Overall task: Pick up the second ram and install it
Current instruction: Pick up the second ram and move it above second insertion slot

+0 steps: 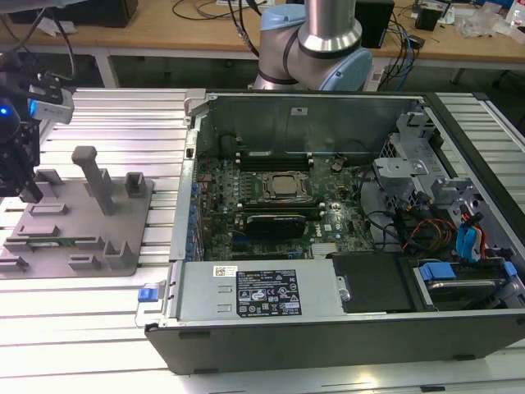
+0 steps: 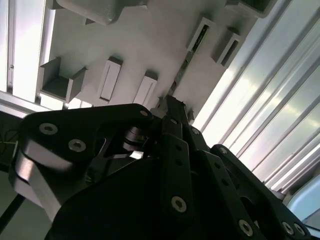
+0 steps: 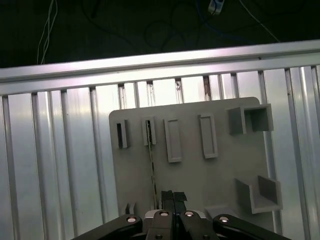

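The second ram (image 1: 66,241) is a thin green stick standing on edge in a slot of the grey holder plate (image 1: 123,205), at the exterior view's left. In the first wrist view the ram (image 3: 151,165) shows as a narrow line running between two slot blocks. Its green edge (image 2: 199,38) also shows in the second wrist view. My gripper (image 1: 31,195) hangs above the holder plate's far left part. The black fingers (image 3: 168,199) are pressed together with nothing between them. Their tips sit just beside the stick's line and above it, not touching it.
An open computer case (image 1: 246,291) fills the middle and the exterior view's right, with the motherboard (image 1: 279,197), memory slots and a black card inside. Upright grey blocks (image 1: 94,176) rise from the holder plate. The ribbed aluminium table (image 1: 82,320) surrounds both.
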Available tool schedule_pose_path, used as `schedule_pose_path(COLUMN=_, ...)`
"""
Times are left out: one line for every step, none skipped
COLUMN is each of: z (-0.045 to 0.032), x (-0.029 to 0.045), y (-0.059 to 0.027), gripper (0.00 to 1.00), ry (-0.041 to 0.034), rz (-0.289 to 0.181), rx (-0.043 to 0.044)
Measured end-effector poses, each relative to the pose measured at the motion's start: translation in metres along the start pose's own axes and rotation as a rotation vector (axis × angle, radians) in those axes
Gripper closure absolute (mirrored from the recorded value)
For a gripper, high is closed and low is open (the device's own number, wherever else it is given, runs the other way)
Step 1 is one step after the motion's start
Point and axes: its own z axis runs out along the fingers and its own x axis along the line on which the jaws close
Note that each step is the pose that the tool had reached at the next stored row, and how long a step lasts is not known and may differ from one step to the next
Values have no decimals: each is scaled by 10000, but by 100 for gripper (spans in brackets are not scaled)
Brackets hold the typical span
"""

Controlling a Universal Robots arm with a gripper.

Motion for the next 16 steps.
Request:
schedule_pose_path(z=23, x=2, y=-1, gripper=92, ry=-1, rz=0, rx=0)
schedule_pose_path(z=51, x=4, y=-2, gripper=92, ry=0, rz=-2, rx=0)
schedule_pose_path(z=83, x=9, y=-4, gripper=92, ry=0, rz=-9, rx=0)
schedule_pose_path(z=106, x=12, y=-4, gripper=92, ry=0, rz=-17, rx=0)
schedule_pose_path(z=132, x=15, y=-2, gripper=92, ry=1, rz=-28, rx=-1)
schedule_pose_path(z=148, x=18, y=4, gripper=92, ry=2, rz=-33, rx=-2)
schedule_pose_path(z=162, x=18, y=14, gripper=92, ry=1, rz=-36, rx=-1)
schedule_pose_path(z=171, x=20, y=22, gripper=92, ry=1, rz=-39, rx=0)
schedule_pose_path(z=177, x=22, y=29, gripper=92, ry=1, rz=-42, rx=0)
schedule_pose_path(z=187, x=27, y=41, gripper=92, ry=2, rz=-52, rx=-1)
schedule_pose_path(z=196, x=32, y=50, gripper=92, ry=2, rz=-64, rx=-1)
schedule_pose_path(z=212, x=45, y=66, gripper=92, ry=3, rz=-84, rx=-2)
schedule_pose_path(z=228, x=68, y=72, gripper=92, ry=3, rz=-97, rx=-2)
schedule_pose_path(z=238, x=88, y=73, gripper=92, ry=5, rz=-105, rx=-2)
schedule_pose_path(z=253, x=109, y=74, gripper=92, ry=4, rz=-118, rx=-2)
schedule_pose_path(z=269, x=113, y=75, gripper=92, ry=2, rz=-124, rx=-2)
